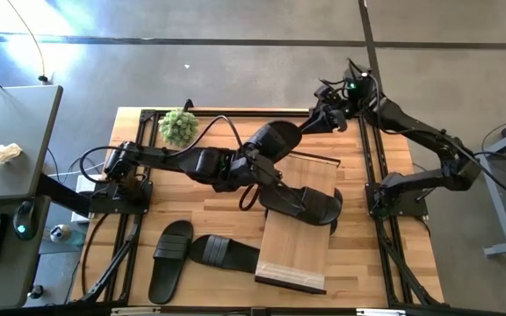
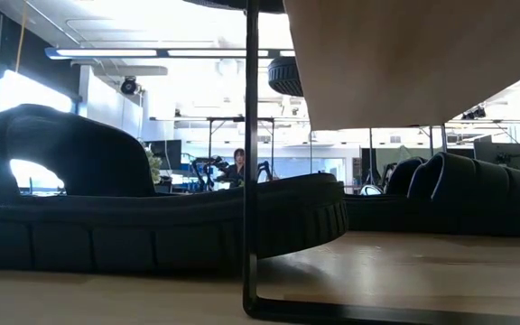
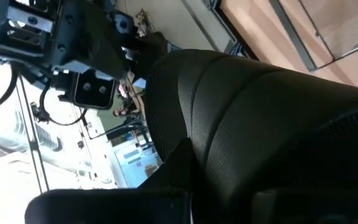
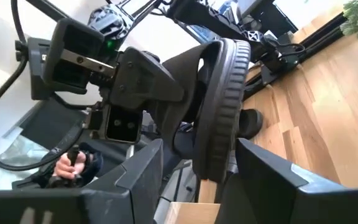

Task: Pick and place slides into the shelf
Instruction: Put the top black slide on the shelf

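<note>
One black slide [image 1: 277,140] hangs in the air over the table's far middle, with my left gripper [image 1: 255,161] shut on it. My right gripper [image 4: 201,186] is open and level at the slide's far end; its fingers stand on either side of the ribbed sole [image 4: 221,106] with a gap on each side. A second slide [image 1: 307,204] lies sole-down across the shelf [image 1: 292,254]. Two more slides [image 1: 172,259] [image 1: 227,252] lie flat on the tabletop at the near left. My left gripper holds the slide at its wide strap [image 3: 253,124], coming from the table's left and slanting slightly down. The exact spot between the fingers is hidden by the strap and the gripper body. The slide is lifted clear of table and shelf, roughly level, sole down.
A small green plant [image 1: 178,126] stands at the table's far left. The shelf's thin dark leg [image 2: 251,181] and plank underside [image 2: 404,54] rise close to the slides on the tabletop. Dark frame rails [image 1: 372,167] run along the table's sides. A person sits in the room behind.
</note>
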You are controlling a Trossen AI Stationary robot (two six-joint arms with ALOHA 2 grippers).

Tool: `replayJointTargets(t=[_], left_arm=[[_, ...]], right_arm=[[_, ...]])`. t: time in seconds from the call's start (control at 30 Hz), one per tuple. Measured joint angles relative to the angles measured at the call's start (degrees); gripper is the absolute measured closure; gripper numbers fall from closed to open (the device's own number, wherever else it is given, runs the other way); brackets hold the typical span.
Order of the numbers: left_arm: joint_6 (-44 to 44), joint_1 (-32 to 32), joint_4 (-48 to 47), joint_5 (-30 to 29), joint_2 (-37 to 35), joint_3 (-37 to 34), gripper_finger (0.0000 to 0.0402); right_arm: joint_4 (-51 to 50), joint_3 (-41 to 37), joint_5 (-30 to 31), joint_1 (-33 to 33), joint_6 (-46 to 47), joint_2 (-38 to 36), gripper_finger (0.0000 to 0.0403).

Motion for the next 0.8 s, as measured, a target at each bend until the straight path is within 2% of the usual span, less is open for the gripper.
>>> replayJointTargets(t=[0.23,0.6,0.8], left_arm=[[-0.20,0.00,0.24,2.54,0.00,0.00,0.0400],[-0.23,0.00,0.39,2.98,-0.04,0.00,0.0400],[-0.81,-0.04,0.39,3.00,-0.07,0.00,0.0399]], right_arm=[[0.07,0.00,4.03,1.19,0.58,0.07,0.0210],[-0.66,-0.04,6.83,6.09,1.08,1.11,0.0210],[-0.55,-0.04,11.23,7.52,0.99,1.62,0.0213]])
